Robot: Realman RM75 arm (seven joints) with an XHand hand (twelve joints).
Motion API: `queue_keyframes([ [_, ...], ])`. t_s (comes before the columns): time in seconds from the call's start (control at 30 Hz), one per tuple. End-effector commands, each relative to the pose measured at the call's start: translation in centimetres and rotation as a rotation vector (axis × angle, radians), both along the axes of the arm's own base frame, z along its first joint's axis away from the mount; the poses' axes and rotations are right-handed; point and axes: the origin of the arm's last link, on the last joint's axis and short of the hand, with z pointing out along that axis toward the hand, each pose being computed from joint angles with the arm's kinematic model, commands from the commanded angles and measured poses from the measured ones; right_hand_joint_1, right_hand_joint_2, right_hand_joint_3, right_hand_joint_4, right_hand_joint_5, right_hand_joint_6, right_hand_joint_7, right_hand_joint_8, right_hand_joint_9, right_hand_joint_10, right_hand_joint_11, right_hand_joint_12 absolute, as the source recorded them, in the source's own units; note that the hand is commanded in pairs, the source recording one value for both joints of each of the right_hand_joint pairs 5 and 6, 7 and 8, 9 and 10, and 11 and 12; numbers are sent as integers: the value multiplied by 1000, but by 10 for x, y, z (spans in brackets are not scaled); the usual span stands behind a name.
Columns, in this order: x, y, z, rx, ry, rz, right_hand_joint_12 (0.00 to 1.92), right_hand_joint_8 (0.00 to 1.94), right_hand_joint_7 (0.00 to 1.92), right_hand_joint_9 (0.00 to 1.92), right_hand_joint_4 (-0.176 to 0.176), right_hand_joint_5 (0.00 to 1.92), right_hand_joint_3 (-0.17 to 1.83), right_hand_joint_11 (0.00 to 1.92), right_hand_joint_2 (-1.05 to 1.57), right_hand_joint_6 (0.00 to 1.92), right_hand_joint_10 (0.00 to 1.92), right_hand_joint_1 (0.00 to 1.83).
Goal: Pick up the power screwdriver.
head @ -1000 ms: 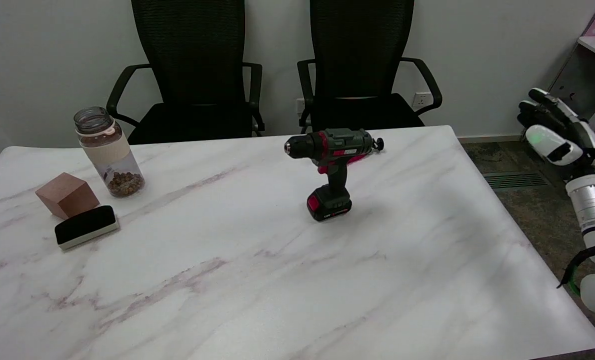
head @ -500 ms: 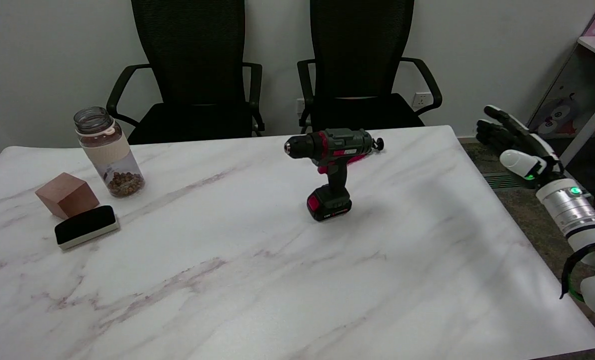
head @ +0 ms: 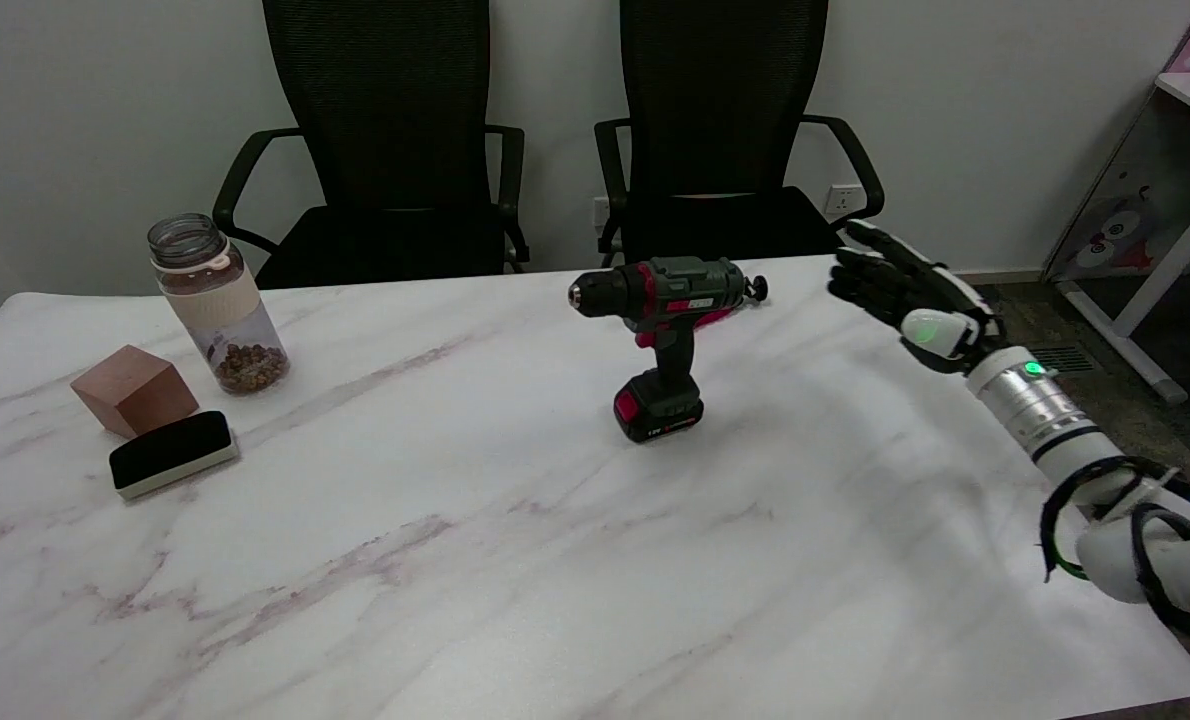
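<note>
Pistol-shaped power screwdriver (head: 667, 340), marbled table (head: 515, 560).

The right hand (head: 910, 295) hangs outstretched, fingers (head: 870, 240) spread, holding nothing.

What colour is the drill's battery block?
The battery is black with red, best seen in the head view.

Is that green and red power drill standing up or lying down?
Standing up: the green and red power screwdriver rests on its battery base on the marble table, chuck pointing sideways.
</note>
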Motion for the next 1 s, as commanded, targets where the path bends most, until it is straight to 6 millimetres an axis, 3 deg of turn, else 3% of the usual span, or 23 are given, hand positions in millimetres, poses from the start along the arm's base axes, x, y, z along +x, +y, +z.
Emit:
queue_keyframes([
  [0.03,7,-67,-88,260,24,13,368,290,290,327,176,290,941,368,-542,290,327,1047],
  [0.63,-15,-88,-113,256,17,-37,273,108,108,259,176,108,1003,273,-813,108,259,1046],
  [1.0,-20,-98,-115,229,26,-70,244,87,87,232,176,87,1021,244,-845,87,232,1042],
])
